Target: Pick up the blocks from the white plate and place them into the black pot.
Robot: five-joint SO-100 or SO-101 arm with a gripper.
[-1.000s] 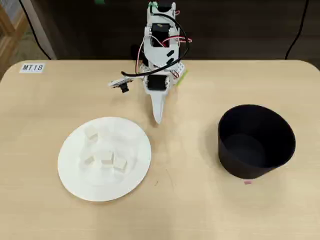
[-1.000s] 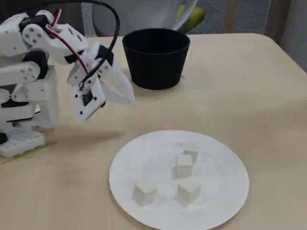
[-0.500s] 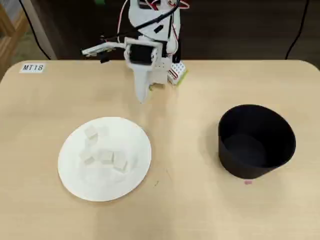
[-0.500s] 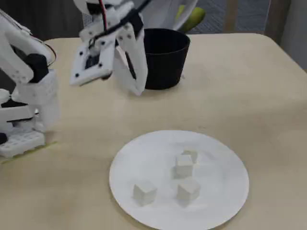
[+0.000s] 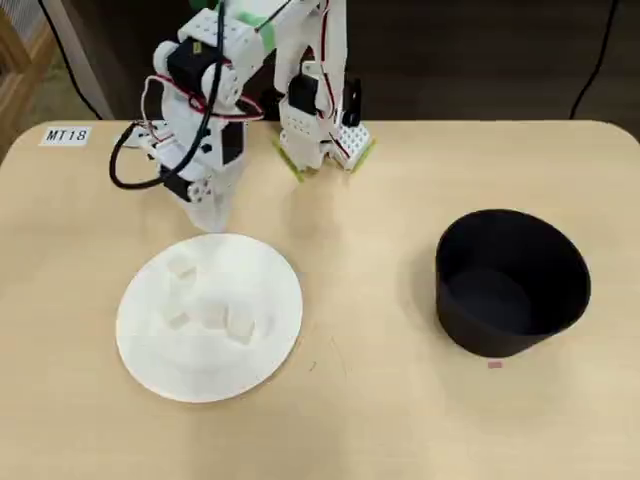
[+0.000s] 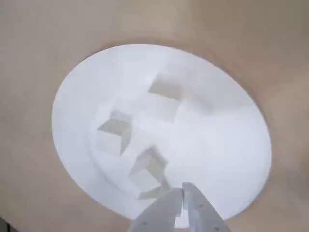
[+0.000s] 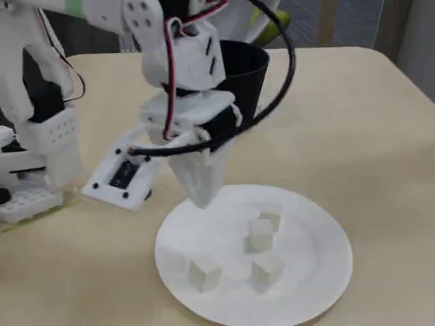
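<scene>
Several small off-white blocks lie on the white plate [image 5: 268, 280]: one block [image 5: 181, 267] sits apart toward the back, the others [image 5: 212, 315] cluster near the middle. My gripper [image 5: 212, 222] hangs shut and empty over the plate's far rim, pointing down. In the wrist view the fingertips [image 6: 183, 192] hover above the plate [image 6: 231, 145], just beside the nearest block [image 6: 147, 171]. The fixed view has the gripper [image 7: 202, 200] above the plate [image 7: 319, 238], apart from the blocks [image 7: 260, 234]. The black pot [image 5: 510, 280] stands empty at the right.
The arm's base [image 5: 320, 140] is fixed at the table's back edge. A label reading MT18 [image 5: 66, 134] is stuck at the back left. In the fixed view the pot [image 7: 246, 68] stands partly hidden behind the arm. Bare tabletop lies between plate and pot.
The arm has swung left in the overhead view and risen a little. Its shut gripper went from near the base to above the plate's far rim. The blocks have not moved.
</scene>
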